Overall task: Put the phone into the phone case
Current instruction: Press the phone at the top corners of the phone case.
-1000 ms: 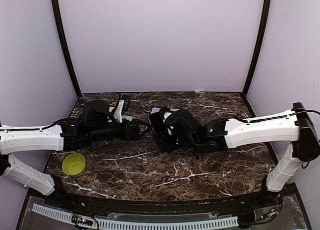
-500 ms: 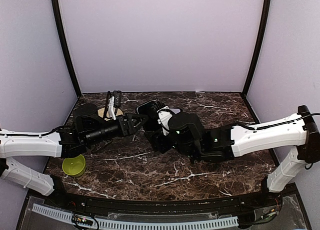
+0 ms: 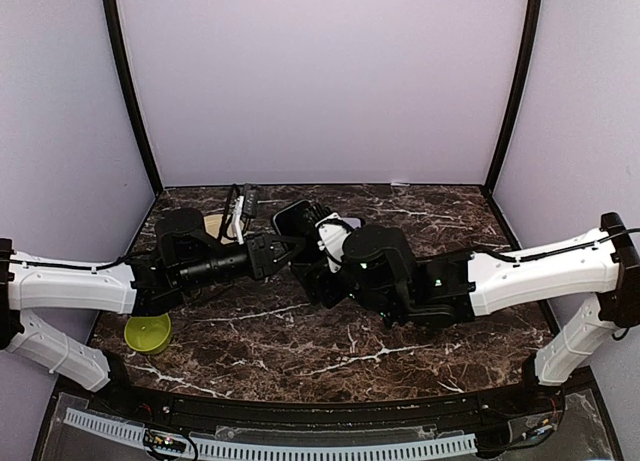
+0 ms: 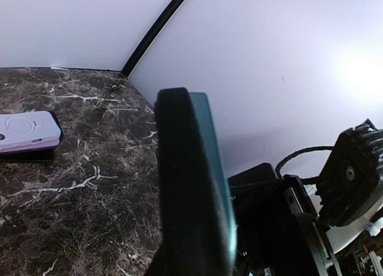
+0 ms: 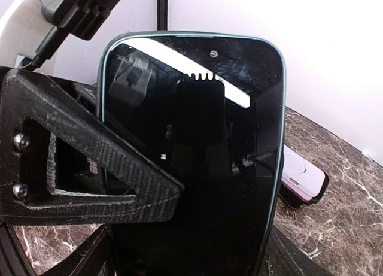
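Note:
The phone [image 3: 294, 221], black with a teal rim, stands tilted up above the middle of the table, held from both sides. My left gripper [image 3: 286, 245] is shut on its left edge; one of its black ribbed fingers [image 5: 102, 168] lies across the phone's glass [image 5: 197, 168]. In the left wrist view the phone [image 4: 191, 186] shows edge-on. My right gripper [image 3: 318, 271] is shut on the phone's lower part, its fingers hidden behind it. The phone case [image 3: 343, 223] is on the phone; a lilac thing with a dark rim lies flat on the table behind the phone [image 4: 27, 132] [image 5: 302, 177].
A green bowl [image 3: 148, 331] sits near the front left of the marble table [image 3: 300, 341]. A tan round thing [image 3: 212, 224] lies at the back left behind my left arm. Lilac walls close the back and both sides.
My left arm swung in toward the middle and its jaws closed on the phone's edge. The right arm shifted the phone a little left and back and kept hold of it.

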`<state>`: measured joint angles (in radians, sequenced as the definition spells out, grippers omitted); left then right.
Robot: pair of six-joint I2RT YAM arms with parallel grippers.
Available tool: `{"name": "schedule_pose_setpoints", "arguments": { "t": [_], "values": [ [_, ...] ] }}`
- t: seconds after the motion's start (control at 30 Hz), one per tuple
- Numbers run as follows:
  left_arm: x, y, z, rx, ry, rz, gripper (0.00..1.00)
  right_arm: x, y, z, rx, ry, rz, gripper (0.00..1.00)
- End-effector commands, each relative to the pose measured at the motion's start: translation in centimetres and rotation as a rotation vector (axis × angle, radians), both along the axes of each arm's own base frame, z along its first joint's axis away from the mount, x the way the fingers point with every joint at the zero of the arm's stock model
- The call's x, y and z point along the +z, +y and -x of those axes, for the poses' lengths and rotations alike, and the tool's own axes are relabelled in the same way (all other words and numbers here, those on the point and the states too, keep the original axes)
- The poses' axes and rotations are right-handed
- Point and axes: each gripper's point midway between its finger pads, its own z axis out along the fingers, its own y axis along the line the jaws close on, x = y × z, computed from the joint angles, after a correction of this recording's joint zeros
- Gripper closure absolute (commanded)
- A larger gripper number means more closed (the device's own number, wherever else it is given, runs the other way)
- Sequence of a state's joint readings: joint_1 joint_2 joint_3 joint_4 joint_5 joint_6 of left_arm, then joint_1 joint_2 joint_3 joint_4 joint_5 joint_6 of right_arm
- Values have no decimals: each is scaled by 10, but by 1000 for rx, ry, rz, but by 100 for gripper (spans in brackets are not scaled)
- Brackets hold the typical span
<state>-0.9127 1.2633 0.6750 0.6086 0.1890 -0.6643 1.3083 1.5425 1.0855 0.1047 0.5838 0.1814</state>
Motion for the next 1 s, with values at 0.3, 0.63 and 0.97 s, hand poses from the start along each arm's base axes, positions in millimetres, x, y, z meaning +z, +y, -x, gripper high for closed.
{"name": "schedule_pose_setpoints", "arguments": {
  "t": [0.3,0.63,0.97],
  "values": [
    [39,-2,22,-107,-187,-27,100,46,-21,9,25,-98,-76,23],
    [60,16,69,-283,-487,-179,100,83,-34,81,583,-86,-26,1],
    [68,15,113,-466,-599,-120,100,119,-6,103,853,-8,-87,15]
  ]
}}
